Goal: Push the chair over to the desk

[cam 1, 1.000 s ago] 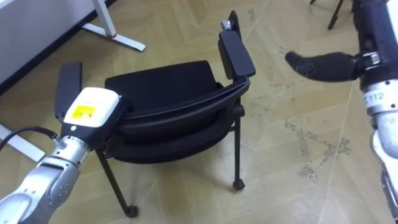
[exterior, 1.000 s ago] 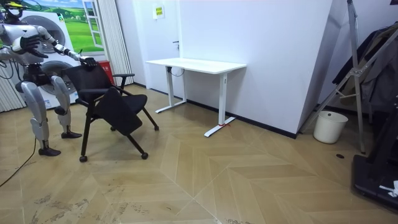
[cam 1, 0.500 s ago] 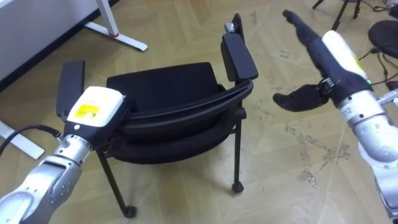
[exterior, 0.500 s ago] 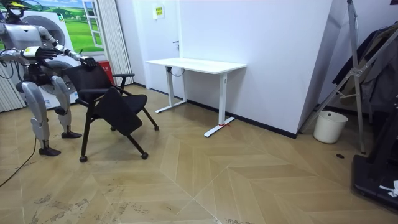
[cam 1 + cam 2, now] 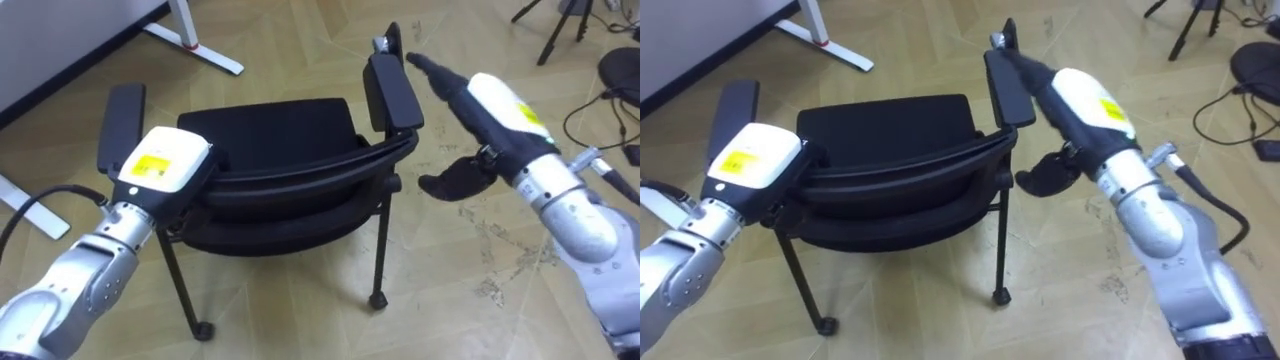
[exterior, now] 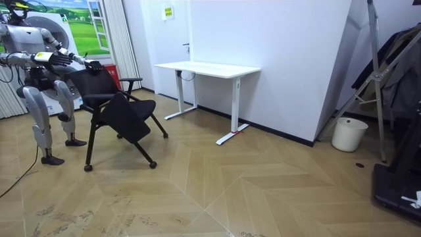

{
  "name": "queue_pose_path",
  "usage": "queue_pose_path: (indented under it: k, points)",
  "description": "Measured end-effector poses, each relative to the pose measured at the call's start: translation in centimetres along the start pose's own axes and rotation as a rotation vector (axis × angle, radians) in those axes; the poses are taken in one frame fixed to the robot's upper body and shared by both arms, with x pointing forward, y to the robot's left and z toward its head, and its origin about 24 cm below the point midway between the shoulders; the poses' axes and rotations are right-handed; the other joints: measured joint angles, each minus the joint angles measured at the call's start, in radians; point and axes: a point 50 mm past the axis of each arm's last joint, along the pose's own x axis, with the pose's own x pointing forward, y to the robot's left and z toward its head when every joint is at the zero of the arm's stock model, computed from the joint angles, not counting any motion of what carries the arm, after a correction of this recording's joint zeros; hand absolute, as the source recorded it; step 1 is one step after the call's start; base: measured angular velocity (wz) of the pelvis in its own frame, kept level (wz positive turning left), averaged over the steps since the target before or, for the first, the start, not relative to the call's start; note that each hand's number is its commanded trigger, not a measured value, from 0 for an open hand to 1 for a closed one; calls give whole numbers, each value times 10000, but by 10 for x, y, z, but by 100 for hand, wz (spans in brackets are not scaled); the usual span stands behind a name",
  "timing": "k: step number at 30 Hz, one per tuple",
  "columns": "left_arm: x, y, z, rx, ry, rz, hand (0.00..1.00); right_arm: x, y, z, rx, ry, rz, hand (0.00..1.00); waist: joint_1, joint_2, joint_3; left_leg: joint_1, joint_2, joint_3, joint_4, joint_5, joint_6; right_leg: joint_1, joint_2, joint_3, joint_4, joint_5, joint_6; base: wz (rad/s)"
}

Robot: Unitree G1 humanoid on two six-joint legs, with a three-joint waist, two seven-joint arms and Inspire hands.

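The black chair point(image 5: 270, 130) with two armrests stands before me, its backrest point(image 5: 300, 175) nearest to me. My left hand point(image 5: 160, 165) lies on the backrest's left end beside the left armrest point(image 5: 122, 115); its fingers are hidden behind the hand's white back. My right hand point(image 5: 480, 100) reaches in from the right, open, with straight fingers stretched along the right armrest point(image 5: 392, 90) and the thumb hanging below. In the room view I stand behind the chair point(image 6: 122, 108), at the room view's left, my left arm stretched to its back.
A white desk point(image 6: 207, 68) stands by the wall beyond the chair; its feet point(image 5: 200, 50) lie on the wood floor ahead left. Cables point(image 5: 600, 100) and stand legs point(image 5: 560, 20) are at the far right. A white bucket point(image 6: 348, 133) sits by the far wall.
My right hand has swung in from the right and forward, its fingers now at the right armrest. The left hand has stayed on the backrest. The camera shifted slightly.
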Motion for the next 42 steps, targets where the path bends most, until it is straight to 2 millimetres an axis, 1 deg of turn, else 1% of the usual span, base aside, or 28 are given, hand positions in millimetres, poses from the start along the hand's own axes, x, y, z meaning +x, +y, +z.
queue_pose_path:
  k: [5, 11, 14, 17, 18, 20, 22, 23, 24, 27, 32, 42]
  points:
    - [3, 0, 3, 23, -153, -15, 100, 0, 8, -4, 35, 199, 449, 0, 39, 3, 3, 8, 1, -23, -1, 0, 0, 102, -13, -151, -85, 2, -4, 7]
    - [7, 0, 9, 90, -380, 18, 100, 3, 24, -3, -320, 187, 1233, 0, 176, 32, 21, -4, -4, -27, -8, 0, 0, 126, -34, -255, -88, 2, -3, 4]
    - [9, 0, 10, 102, -441, 26, 100, 6, 30, -2, -548, 174, 1579, 0, 221, 39, 24, -7, -5, -43, -17, 0, 0, 133, -46, -389, -90, 2, -3, 2]
    - [10, 0, 11, 143, -479, 7, 100, 16, 29, -1, -828, 121, 1801, 0, 252, 42, 26, -5, -8, -56, -18, 0, 0, 125, -52, -428, -101, 2, -3, -1]
    - [11, 1, 11, 154, -484, 21, 100, 20, 29, -2, -870, 137, 1847, 0, 250, 43, 27, -26, -14, -204, -18, 0, 0, 125, -53, -452, -115, 2, -3, 3]
    - [15, 1, 13, 183, -566, 13, 100, 25, 27, -5, -908, 216, 1849, 0, 258, 43, 26, -64, -19, -282, -16, 1, -1, 126, -53, -488, -124, 2, -3, 11]
    - [20, 1, 16, 91, -614, 47, 100, 29, 25, -8, -1058, 348, 1818, 0, 248, 43, 26, -133, -29, -485, -15, 1, -1, 152, -65, -622, -157, 2, -3, 21]
    - [23, 1, 19, 29, -674, 66, 100, 31, 25, -11, -1202, 464, 1802, 0, 241, 39, 25, -159, -35, -493, -15, 1, -2, 193, -75, -688, -236, 6, -9, 16]
    - [25, 1, 21, 48, -754, 22, 100, 33, 26, -13, -1241, 576, 1777, 0, 356, 40, 25, -161, -36, -550, -13, 2, -3, 213, -75, -722, -251, 6, -10, 13]
    - [29, 1, 24, 67, -874, -2, 100, 34, 28, -16, -1544, 708, 1715, 0, 391, 39, 23, -187, -37, -726, -5, 2, -3, 240, -73, -853, -249, 6, -10, 9]
    - [32, 1, 29, 85, -1051, 10, 100, 34, 29, -20, -2269, 866, 1624, 0, 555, 28, 16, -180, -33, -773, 3, 2, -3, 264, -73, -953, -237, 6, -10, 3]
    - [36, 1, 35, 196, -1303, -23, 100, 46, 34, -20, -3416, 928, 2273, 0, 760, 10, 6, -156, -33, -887, 3, 2, -3, 305, -67, -1029, -240, 6, -10, 0]
